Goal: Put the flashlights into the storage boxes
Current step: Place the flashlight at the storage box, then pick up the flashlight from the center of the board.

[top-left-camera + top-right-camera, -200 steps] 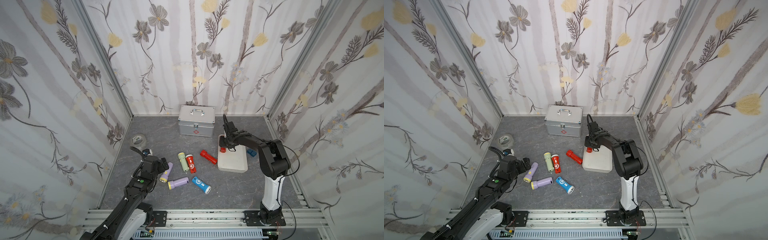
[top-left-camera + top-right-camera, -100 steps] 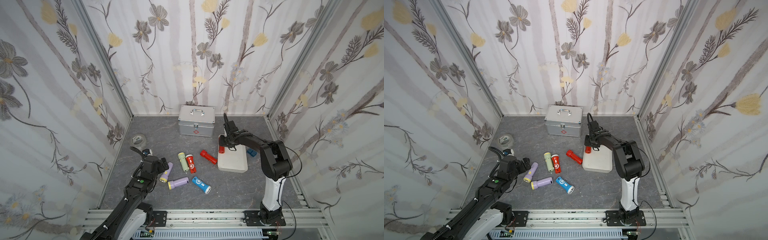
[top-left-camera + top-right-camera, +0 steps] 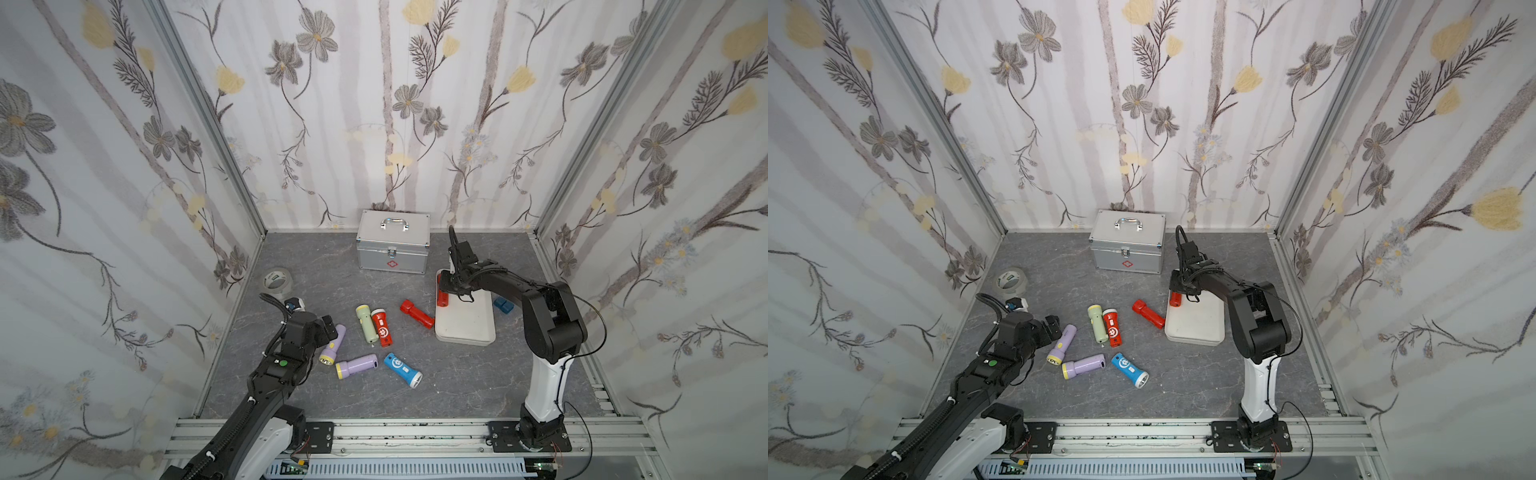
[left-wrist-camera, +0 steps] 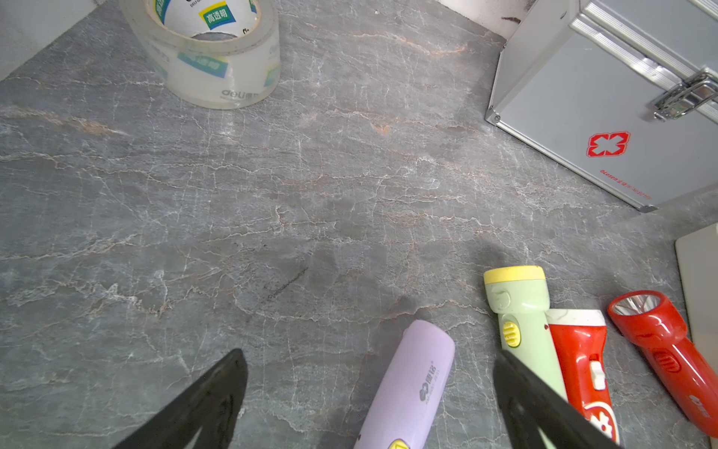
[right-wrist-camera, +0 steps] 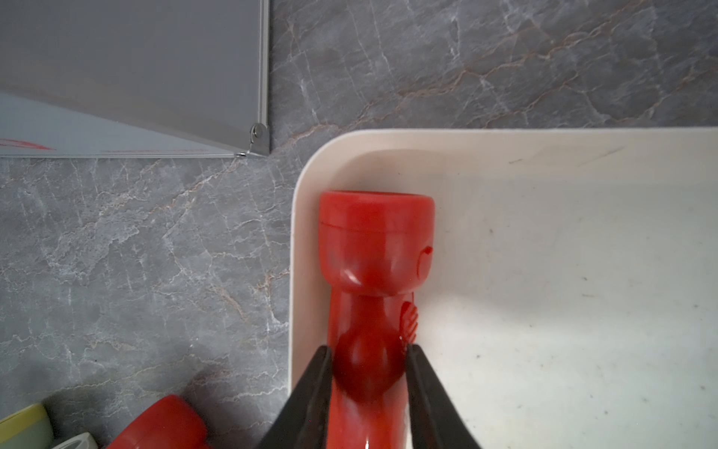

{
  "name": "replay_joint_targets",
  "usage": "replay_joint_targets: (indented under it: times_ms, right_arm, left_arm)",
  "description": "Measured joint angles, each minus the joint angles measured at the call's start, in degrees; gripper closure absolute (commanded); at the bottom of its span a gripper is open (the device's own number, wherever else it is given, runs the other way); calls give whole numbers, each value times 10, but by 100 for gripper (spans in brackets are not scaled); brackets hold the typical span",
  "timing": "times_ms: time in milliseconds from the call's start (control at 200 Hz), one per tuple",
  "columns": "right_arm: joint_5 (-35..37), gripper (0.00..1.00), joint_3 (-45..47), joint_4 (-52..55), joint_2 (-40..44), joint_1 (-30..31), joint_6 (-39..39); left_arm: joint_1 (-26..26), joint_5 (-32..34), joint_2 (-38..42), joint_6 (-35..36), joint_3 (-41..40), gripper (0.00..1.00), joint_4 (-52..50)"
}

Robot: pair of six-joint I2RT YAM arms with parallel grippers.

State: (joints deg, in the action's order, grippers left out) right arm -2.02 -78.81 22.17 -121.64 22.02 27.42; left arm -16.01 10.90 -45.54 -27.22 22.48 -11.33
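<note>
My right gripper (image 5: 368, 352) is shut on the handle of a plain red flashlight (image 5: 375, 241). That flashlight sits inside the white storage box (image 5: 544, 272), along the rim at its far left corner (image 3: 442, 298). My left gripper (image 4: 369, 355) is open, its fingers in the air above a lilac flashlight (image 4: 412, 385) without touching it. On the floor lie a second lilac flashlight (image 3: 357, 366), a blue one (image 3: 402, 369), a pale green one (image 3: 366, 323), a red one with a white emblem (image 3: 381, 327) and another plain red one (image 3: 417, 314) against the box's (image 3: 465, 324) left side.
A silver metal case (image 3: 393, 243) with a red cross stands at the back, close to the box's far corner. A roll of clear tape (image 3: 277, 279) sits at the back left. A small blue object (image 3: 503, 305) lies right of the box.
</note>
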Motion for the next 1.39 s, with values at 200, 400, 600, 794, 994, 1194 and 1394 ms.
replay_joint_targets:
  times_ms: [200, 400, 600, 794, 994, 1194, 1394]
  right_arm:
    - [11, 59, -2, 27, 55, 1, -7]
    - [37, 56, 0, 42, 120, 38, -31]
    - [57, 51, 10, 56, 123, 136, -77]
    - [86, 45, 10, 64, 93, 193, -122]
    - [106, 42, 10, 69, 65, 216, -153]
    - [112, 38, 12, 72, 42, 218, -166]
    - [113, 32, 16, 73, 24, 219, -177]
  left_arm:
    - [0, 0, -1, 0, 0, 0, 0]
    - [0, 3, -2, 0, 0, 0, 0]
    - [0, 5, -2, 0, -1, 0, 0]
    - [0, 6, -5, 0, -1, 0, 0]
    - [0, 6, -7, 0, -1, 0, 0]
    - [0, 6, -9, 0, -1, 0, 0]
    - [0, 6, -10, 0, -1, 0, 0]
